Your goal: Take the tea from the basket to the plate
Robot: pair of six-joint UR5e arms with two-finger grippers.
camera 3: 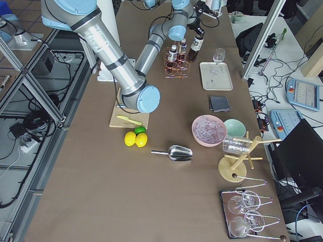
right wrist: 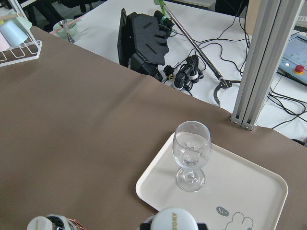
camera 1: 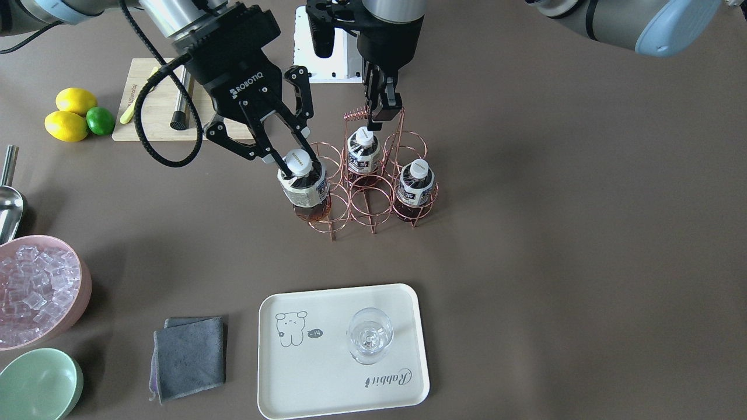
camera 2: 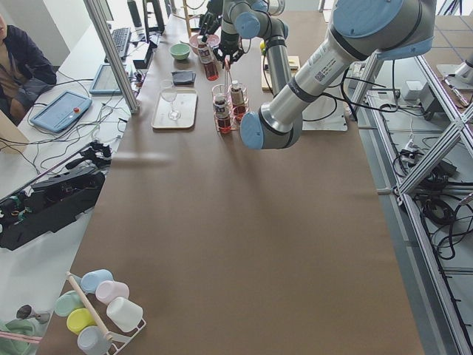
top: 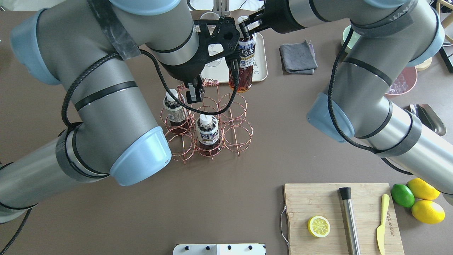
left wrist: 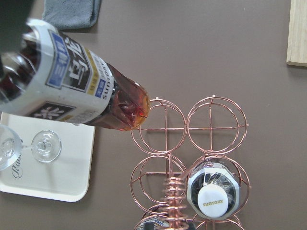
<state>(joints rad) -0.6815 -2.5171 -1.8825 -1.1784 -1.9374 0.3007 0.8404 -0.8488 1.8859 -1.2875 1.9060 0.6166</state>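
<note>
My right gripper [camera 1: 296, 163] is shut on the white cap of a tea bottle [camera 1: 303, 188] and holds it tilted, lifted out of the copper wire basket [camera 1: 371, 201]. The overhead view shows that bottle [top: 244, 60] hanging between the basket and the plate [top: 260, 67]. Two more tea bottles [camera 1: 363, 154] [camera 1: 414, 184] stand in the basket. My left gripper [camera 1: 379, 116] is shut on the basket's handle beside its coil [camera 1: 353, 114]. The cream plate [camera 1: 327, 373] lies near the front edge with a clear stemmed glass [camera 1: 369, 335] on it.
A grey cloth [camera 1: 189, 356] lies beside the plate. A pink bowl of ice [camera 1: 35, 291], a mint-green bowl [camera 1: 35, 385] and a metal scoop [camera 1: 9, 204] are at the right arm's side. A wooden cutting board [top: 339, 216], lemons and a lime [top: 402, 195] are near the robot.
</note>
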